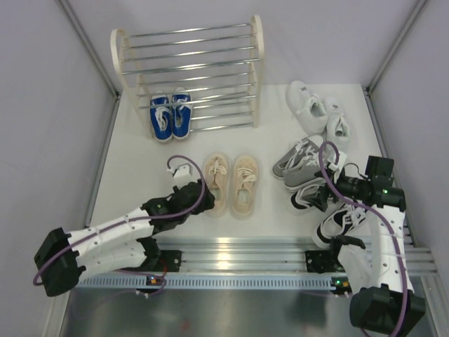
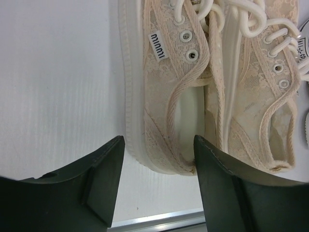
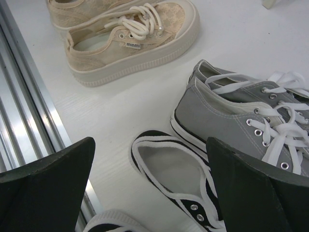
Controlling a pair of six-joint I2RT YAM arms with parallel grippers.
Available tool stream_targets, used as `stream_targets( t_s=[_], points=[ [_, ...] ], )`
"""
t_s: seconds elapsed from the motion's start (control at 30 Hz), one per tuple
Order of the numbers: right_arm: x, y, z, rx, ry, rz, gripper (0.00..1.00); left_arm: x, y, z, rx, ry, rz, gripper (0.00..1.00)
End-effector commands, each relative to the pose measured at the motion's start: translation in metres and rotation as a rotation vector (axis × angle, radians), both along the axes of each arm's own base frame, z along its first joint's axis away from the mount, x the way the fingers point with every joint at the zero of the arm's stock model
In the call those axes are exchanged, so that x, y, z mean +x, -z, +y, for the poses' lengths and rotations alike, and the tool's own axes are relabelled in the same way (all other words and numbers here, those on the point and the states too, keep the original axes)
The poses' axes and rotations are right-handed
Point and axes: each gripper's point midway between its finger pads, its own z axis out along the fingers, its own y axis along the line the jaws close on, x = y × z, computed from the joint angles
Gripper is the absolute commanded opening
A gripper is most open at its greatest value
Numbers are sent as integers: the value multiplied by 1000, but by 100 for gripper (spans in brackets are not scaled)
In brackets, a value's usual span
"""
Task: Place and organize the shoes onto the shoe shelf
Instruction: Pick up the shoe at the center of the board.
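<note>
While the left claw [image 2: 159, 143] gapes astride the heel of a beige shoe [image 2: 164, 96], the right claw [image 3: 150, 145] hangs released over a black-and-white shoe [image 3: 166, 171].

"What does everything stand on?"

"A white tabletop [image 1: 133, 189], matt and smooth, with a faint grain that shows up close."

"And along its near edge?"

"Silver rails [image 1: 238, 254] run from side to side. They are grooved along their length and catch a bright glare near the middle. Nearer than those lies a duller metal sheet [image 1: 231, 316]."

"What closes the space in?"

"Plain pale grey panels: a left wall [image 1: 42, 126], a back wall [image 1: 323, 35] and a right wall [image 1: 428, 126]. A slim left post [image 1: 85, 45] slants along one back corner and a right post [image 1: 398, 42] along the other."
</note>
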Motion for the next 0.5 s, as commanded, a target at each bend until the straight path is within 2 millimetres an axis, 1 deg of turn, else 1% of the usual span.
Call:
stream_targets(
  t_s=[0.0, 0.1, 0.2, 0.23, 0.27, 0.4, 0.47],
  points=[
    [5, -12, 0, 0, -14, -76, 99, 10, -7, -6, 1, -33, -31, 64],
    [5, -12, -1, -1, -13, -77, 99, 10, 3, -9, 23, -26, -11, 62],
    [5, -12, -1, -2, -13, -77, 99, 10, 8, -14, 39, -14, -3, 57],
    [5, -12, -1, -2, -13, -75, 99, 10, 10, -15, 44, -11, -3, 53],
    [5, -12, -1, -3, -13, -77, 99, 10, 12, -15, 54, -11, -3, 44],
    [5, -12, -1, -3, -12, -77, 99, 10, 10, -16, 64, -12, -22, 42],
    [6, -12, -1, -3, -10, -77, 99, 10, 10, -17, 69, -5, -30, 38]
  ],
)
